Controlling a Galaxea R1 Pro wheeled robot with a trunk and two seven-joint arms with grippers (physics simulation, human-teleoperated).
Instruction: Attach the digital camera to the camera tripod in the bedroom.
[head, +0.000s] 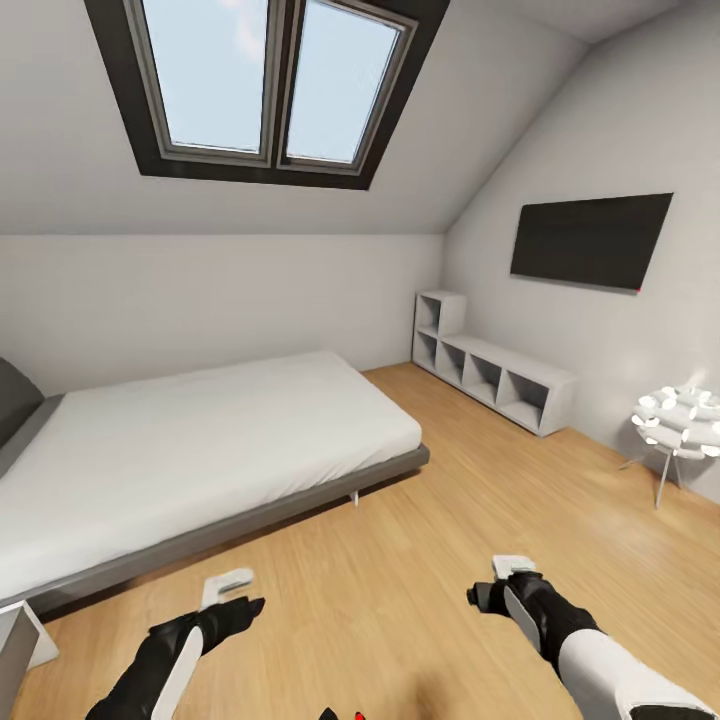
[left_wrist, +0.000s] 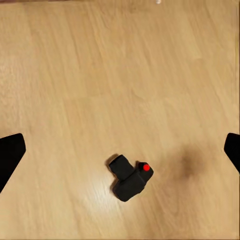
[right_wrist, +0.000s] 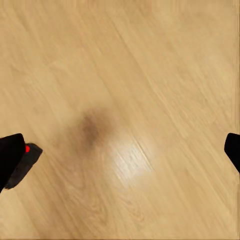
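We look out across the white-walled bedroom with its sloped ceiling (head: 80, 190), where a dark-framed two-pane skylight (head: 268, 85) lets in pale sky. A grey platform bed with a white mattress (head: 190, 450) fills the room's left half, a low run of white cube shelves (head: 490, 370) lines the far right wall beneath a flat black wall-mounted screen (head: 590, 240), and a white ball-shaped floor lamp on thin legs (head: 682, 425) stands at the right edge. Our left gripper (head: 228, 588) and right gripper (head: 512, 570) hang low over the bare light wood plank floor (head: 400, 560), each with its fingers spread apart and nothing between them. In the left wrist view, a small boxy matte-black digital camera with a red dot (left_wrist: 130, 177) lies on the planks under the left gripper, touching neither finger; its edge also shows in the right wrist view beside one dark fingertip (right_wrist: 10, 157). Between the grippers and the shelves the floor lies open.
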